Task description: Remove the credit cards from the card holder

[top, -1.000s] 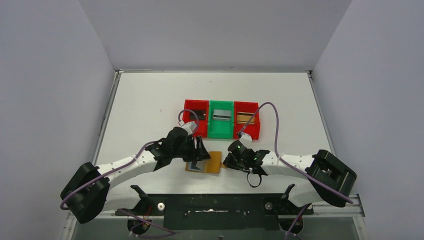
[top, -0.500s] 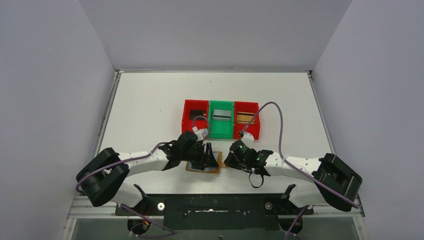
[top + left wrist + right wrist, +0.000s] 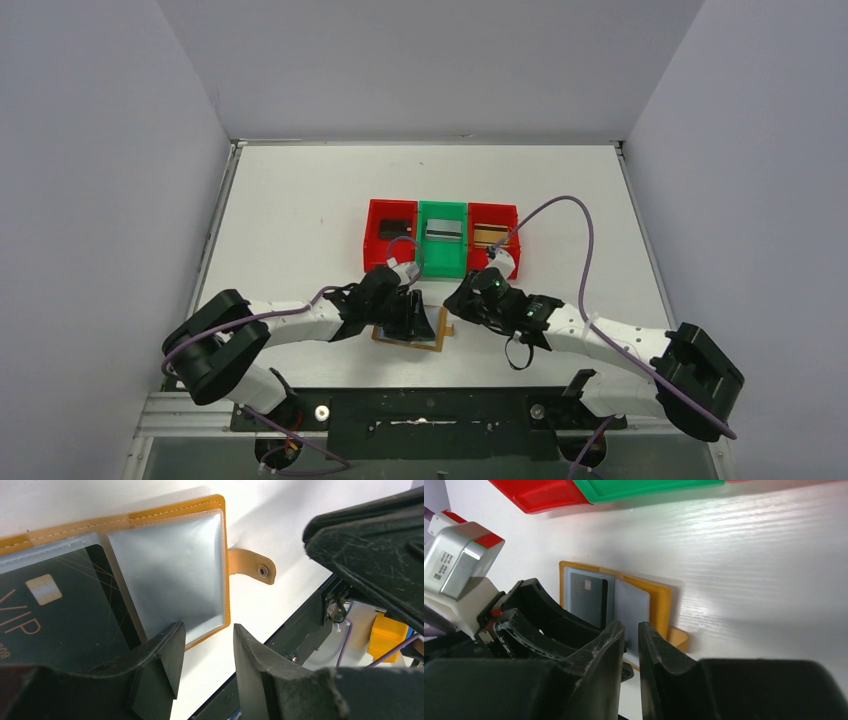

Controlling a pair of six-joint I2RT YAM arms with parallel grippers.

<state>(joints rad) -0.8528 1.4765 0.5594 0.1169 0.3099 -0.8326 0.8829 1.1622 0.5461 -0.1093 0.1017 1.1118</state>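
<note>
On the table (image 3: 300,220), close to its near edge and between the two arms: holder (image 3: 385,337), one. It is a tan leather bifold, lying open and flat with the inner side up. Its long axis runs left to right, a little askew to the table edge. One snap tab (image 3: 252,567) sticks out from its right end. Pockets (image 3: 631,607), two seen: one carries a card, the other shows pale lining.

Bins (image 3: 442,264), three, touching in a row beyond the holder: left red bin (image 3: 372,235), green bin (image 3: 425,250) in the middle, right red bin (image 3: 516,248). Their long axes run away from the arms.

Cards (image 3: 443,230), four.
- VIP card (image 3: 50,615), one, in the holder: black, face up, gold chip showing. The left fingers hide part of it, so its long axis cannot be told.
- Black card (image 3: 396,229), one, in the left red bin.
- Silver card (image 3: 445,231), one, in the green bin.
- Gold card (image 3: 492,236), one, in the right red bin.

Each of the three binned cards lies with its long axis left to right, across its bin.

Grippers, two.
- Left gripper (image 3: 207,630): over the holder's right half, jaws apart, clamping nothing. One finger (image 3: 160,655) is over the pale pocket's corner, the other (image 3: 260,660) is past the holder's edge over bare table.
- Right gripper (image 3: 630,627): near the holder's right end and apart from it, jaws parted by a narrow slit with nothing between them.
</note>
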